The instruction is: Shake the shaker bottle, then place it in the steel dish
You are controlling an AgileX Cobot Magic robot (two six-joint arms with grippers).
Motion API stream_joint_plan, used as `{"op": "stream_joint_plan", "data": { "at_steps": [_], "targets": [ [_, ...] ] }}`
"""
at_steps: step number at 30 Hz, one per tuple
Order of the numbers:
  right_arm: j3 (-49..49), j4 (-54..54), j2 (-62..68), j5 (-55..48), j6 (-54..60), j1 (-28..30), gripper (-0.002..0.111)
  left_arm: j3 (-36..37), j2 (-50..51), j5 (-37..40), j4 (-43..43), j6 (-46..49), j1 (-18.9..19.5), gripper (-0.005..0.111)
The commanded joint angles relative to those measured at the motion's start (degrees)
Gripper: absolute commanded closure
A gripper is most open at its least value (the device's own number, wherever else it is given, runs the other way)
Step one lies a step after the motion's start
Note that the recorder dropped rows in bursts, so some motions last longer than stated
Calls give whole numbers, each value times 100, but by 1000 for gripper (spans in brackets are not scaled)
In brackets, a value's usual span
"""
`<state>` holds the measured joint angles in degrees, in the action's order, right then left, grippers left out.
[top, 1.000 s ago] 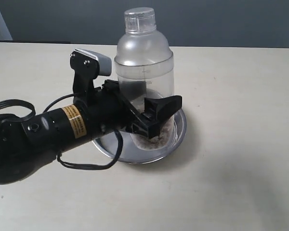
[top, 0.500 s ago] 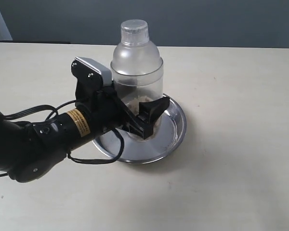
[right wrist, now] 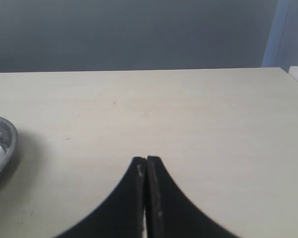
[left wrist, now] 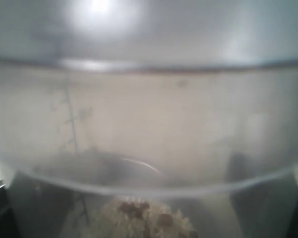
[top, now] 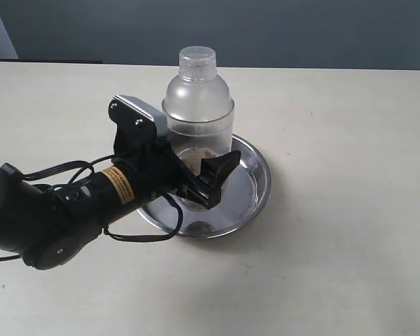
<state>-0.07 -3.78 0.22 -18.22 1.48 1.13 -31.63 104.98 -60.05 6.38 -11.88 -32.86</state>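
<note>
The shaker bottle [top: 198, 105] stands upright, with its base still in the air above the steel dish [top: 262, 183]. My left gripper [top: 200, 165] is shut on the bottle's lower body. One black finger [top: 220, 170] crosses in front, and the other is hidden behind the bottle. In the left wrist view the clear bottle wall [left wrist: 149, 124] fills the picture, with brown granules [left wrist: 149, 223] at the bottom. My right gripper [right wrist: 146, 161] is shut on nothing, over bare table. The dish's rim [right wrist: 2, 144] shows at that view's edge.
The light wooden table [top: 350, 140] stretches around the dish on all sides. The left arm's black body and cables [top: 70, 203] lie over the table left of the dish. A dark wall runs behind the table's far edge.
My left gripper has brought the bottle down toward the dish, with its base still above it. The bottle has gone from slightly tilted to upright. The arm dropped lower too.
</note>
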Motion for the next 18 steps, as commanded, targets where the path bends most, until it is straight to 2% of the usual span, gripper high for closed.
{"op": "stream_joint_plan", "data": {
  "at_steps": [1,8,18],
  "targets": [
    [7,7,-22,67,1,5,109,-39,-24,-164,-307,60,26,107],
    [7,7,-22,67,1,5,109,-39,210,-164,-564,-159,26,107],
    [7,7,-22,67,1,5,109,-267,474,-430,-558,187,26,107]
  ]
}}
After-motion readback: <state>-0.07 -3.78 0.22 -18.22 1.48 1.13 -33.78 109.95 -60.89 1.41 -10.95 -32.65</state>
